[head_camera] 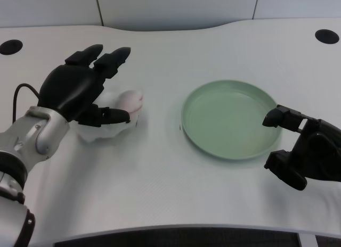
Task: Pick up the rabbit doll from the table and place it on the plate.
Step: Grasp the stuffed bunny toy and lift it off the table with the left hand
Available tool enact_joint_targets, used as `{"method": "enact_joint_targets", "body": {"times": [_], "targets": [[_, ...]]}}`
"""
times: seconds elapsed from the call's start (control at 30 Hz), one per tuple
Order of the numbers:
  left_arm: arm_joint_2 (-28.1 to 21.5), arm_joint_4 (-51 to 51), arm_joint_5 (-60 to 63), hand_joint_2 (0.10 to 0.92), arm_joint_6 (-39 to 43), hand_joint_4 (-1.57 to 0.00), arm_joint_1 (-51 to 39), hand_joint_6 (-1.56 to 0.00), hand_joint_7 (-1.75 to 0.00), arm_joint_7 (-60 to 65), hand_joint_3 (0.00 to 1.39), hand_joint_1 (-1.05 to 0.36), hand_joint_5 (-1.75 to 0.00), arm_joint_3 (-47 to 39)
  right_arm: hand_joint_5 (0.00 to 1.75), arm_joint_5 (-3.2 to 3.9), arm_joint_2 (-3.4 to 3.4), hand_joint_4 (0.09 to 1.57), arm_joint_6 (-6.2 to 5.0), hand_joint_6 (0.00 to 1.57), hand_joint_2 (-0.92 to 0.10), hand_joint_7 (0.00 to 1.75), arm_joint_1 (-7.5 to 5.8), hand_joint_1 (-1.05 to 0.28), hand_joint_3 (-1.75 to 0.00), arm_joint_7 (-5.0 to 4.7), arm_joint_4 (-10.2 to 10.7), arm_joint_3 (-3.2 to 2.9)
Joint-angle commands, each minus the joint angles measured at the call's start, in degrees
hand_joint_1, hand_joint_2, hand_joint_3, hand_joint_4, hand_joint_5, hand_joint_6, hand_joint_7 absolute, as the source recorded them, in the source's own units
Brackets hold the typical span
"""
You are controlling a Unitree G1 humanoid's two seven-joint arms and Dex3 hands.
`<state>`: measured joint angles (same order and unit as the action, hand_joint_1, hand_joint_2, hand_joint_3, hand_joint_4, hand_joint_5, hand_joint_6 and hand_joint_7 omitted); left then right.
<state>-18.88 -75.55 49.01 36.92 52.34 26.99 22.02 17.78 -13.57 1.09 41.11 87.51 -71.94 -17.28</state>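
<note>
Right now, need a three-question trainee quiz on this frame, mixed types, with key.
1. True or false: the rabbit doll already lies on the plate.
2. Which hand is over the doll? A) left hand B) right hand
3. Fill in: the plate's colour is ____.

Key: 1 false, the doll is on the table, left of the plate. 2 A. 3 green.
</note>
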Motion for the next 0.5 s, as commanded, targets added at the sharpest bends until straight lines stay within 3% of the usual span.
{"method": "enact_joint_targets", "body": {"times": [0.03, 0.23, 0.33, 0.43, 0.5], "targets": [[0.2, -1.6, 0.3, 0.921, -3.5, 0.0, 0.6, -0.05, 0.0, -1.1, 0.45, -1.05, 0.0, 2.8, 1.66, 0.28, -0.82, 1.0, -0.82, 0.83, -0.92, 1.32, -0.27, -0.77, -0.1, 0.46, 0.2, -0.42], [1.3, -2.8, -0.9, 0.921, -7.5, -0.02, 0.5, -0.05, -0.01, -5.1, 0.45, -1.05, -0.01, 5.2, 1.67, 0.1, -0.74, 1.0, -0.46, 0.82, -0.92, 1.33, -0.13, -0.76, -0.09, 0.11, 0.1, -0.22], [2.1, -3.3, -1.2, 0.921, -9.5, -0.06, 0.3, -0.07, -0.01, -6.6, 0.45, -1.05, -0.03, 5.7, 1.66, -0.15, -0.82, 1.0, -1.0, 0.81, -0.92, 1.32, -0.2, -0.77, -0.1, -0.11, 0.4, 0.02], [3.5, -3.7, -2.2, 0.921, -11.7, -0.1, 0.2, -0.09, -0.01, -8.7, 0.41, -1.05, -0.04, 5.2, 1.67, -0.16, -0.61, 1.0, -2.33, 0.83, -0.92, 1.35, -0.23, -0.8, -0.13, 0.09, 0.6, 0.07], [4.2, -3.8, -2.8, 0.921, -12.6, -0.12, 0.2, -0.09, -0.01, -9.3, 0.38, -1.05, -0.05, 5.3, 1.68, 0.03, -0.63, 1.01, -1.71, 0.83, -0.92, 1.37, -0.26, -0.8, -0.14, 0.23, 0.5, 0.0]]}}
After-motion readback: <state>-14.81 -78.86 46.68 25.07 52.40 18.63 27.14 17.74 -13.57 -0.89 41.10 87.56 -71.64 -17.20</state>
